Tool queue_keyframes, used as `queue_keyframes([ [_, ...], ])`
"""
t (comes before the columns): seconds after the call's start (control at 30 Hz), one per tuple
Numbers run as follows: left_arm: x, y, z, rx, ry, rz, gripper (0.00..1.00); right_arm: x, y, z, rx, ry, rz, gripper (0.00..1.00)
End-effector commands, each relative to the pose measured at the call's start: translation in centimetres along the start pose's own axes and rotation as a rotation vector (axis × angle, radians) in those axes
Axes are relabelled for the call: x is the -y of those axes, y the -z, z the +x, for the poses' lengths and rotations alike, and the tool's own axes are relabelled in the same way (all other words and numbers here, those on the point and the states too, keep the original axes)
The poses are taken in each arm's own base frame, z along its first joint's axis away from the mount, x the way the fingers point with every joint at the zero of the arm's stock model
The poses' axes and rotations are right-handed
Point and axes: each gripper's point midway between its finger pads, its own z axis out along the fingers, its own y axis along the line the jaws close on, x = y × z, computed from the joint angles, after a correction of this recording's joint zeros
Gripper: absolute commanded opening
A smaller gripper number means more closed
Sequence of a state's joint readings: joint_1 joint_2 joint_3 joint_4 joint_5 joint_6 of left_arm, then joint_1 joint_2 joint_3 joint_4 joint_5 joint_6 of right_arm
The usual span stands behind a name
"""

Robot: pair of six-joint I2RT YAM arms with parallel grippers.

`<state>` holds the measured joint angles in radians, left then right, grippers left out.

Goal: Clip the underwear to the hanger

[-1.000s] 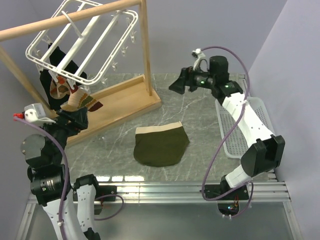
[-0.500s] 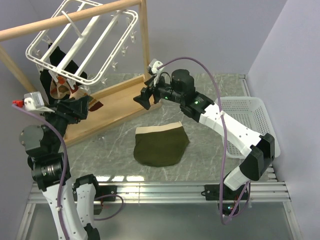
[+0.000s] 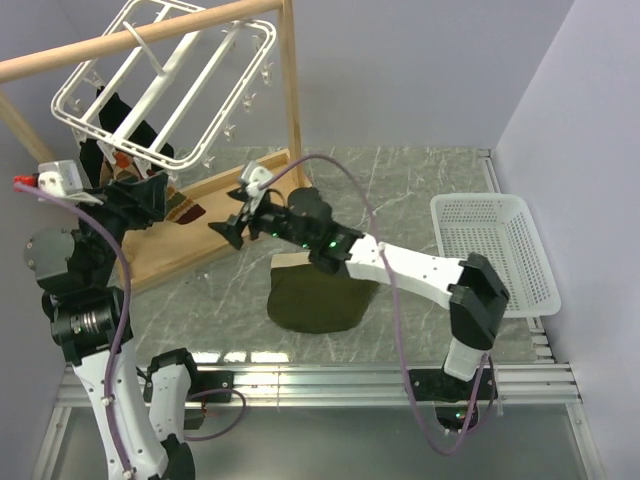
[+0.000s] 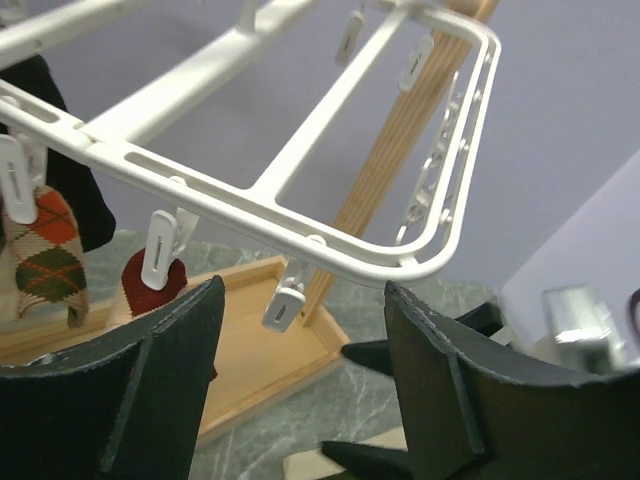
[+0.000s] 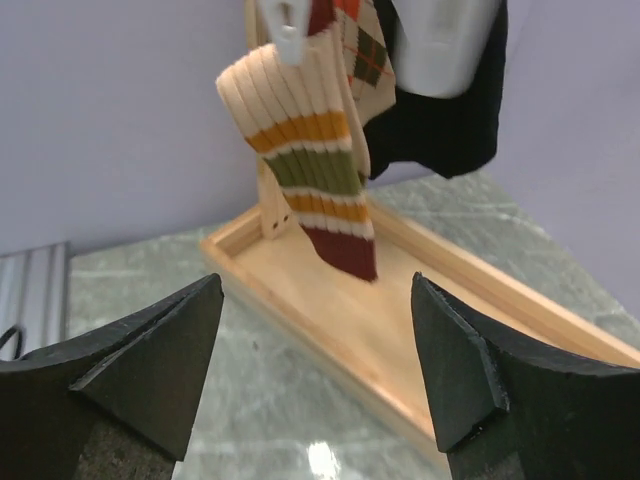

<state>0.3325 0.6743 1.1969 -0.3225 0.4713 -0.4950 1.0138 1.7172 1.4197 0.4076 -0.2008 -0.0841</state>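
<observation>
The dark olive underwear [image 3: 318,298] lies flat on the table, its tan waistband toward the back. The white hanger [image 3: 170,75] hangs tilted from the wooden rail at the back left, with small clips [image 4: 284,306] dangling from its frame [image 4: 300,225]. My left gripper [image 3: 152,200] is open and empty, just below the hanger's near edge, and it points up at the frame in the left wrist view [image 4: 300,400]. My right gripper [image 3: 228,228] is open and empty. It reaches past the underwear's far left edge toward the wooden base [image 5: 400,320], and the right wrist view [image 5: 315,380] does not show the underwear.
A striped sock [image 5: 315,160], an argyle sock [image 4: 48,262] and a black garment [image 5: 450,110] hang clipped on the hanger's left side. The wooden stand's post [image 3: 293,100] and tray base [image 3: 230,215] sit at the back left. A white mesh basket [image 3: 495,250] stands at the right.
My right arm has swung from the back right across the table to the left, over the underwear toward the wooden base. My left gripper has risen toward the hanger.
</observation>
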Motion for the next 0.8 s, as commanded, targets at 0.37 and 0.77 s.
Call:
queue_keyframes([
  [0.37, -0.2, 2.8, -4.6, 0.171, 0.095, -0.167, 0.77, -0.1, -4.9, -7.8, 0.364, 0.072, 0.429, 0.75],
  [0.77, 0.4, 3.6, -5.1, 0.187, 0.125, -0.170, 0.79, 1.5, -8.6, -6.7, 0.351, 0.099, 0.490, 0.67],
])
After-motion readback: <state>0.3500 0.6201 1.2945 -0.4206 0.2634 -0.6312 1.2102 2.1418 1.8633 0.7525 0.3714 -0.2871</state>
